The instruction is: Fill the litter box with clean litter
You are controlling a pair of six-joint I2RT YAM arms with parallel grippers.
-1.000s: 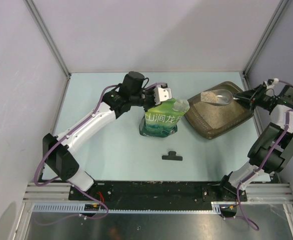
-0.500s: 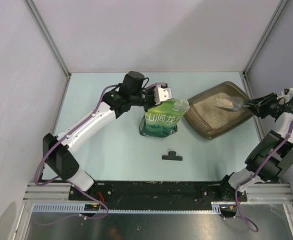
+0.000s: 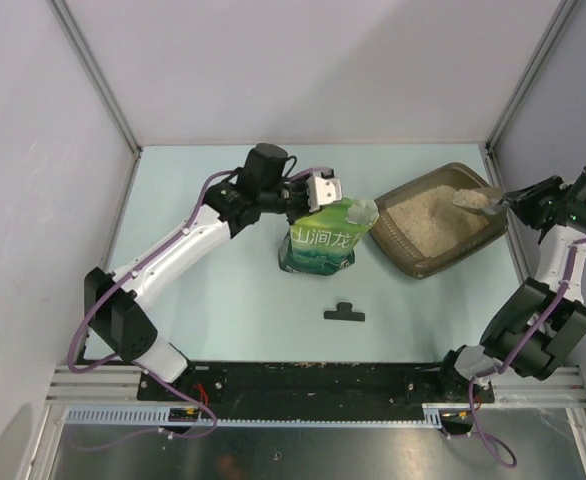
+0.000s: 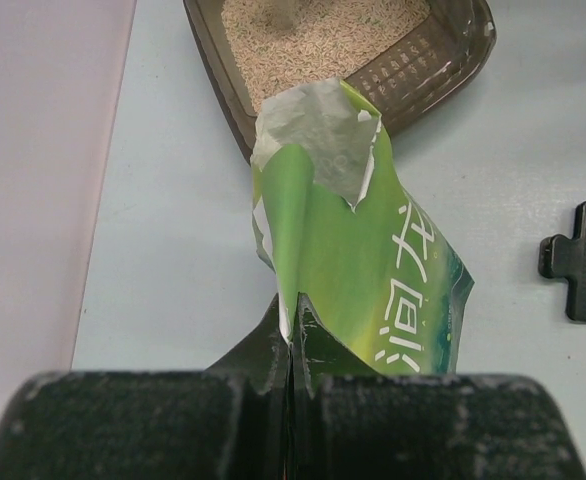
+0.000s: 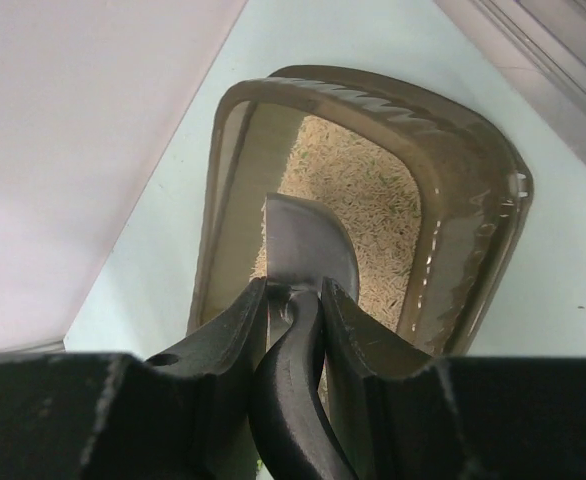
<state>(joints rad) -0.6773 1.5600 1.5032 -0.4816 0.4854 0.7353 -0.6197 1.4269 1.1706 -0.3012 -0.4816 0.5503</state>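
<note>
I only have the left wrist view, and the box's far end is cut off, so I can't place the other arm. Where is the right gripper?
Observer: At the right end of the litter box. The right gripper is shut on the black handle of the scoop.
Operator: Where's the scoop's bowl?
Observer: Inside the box, over the clean litter, near the far right corner.
Operator: How does my bag sit from above?
Observer: The green bag sits left of the box, its open top beside the box's left corner. I can't tell if they touch.
</note>
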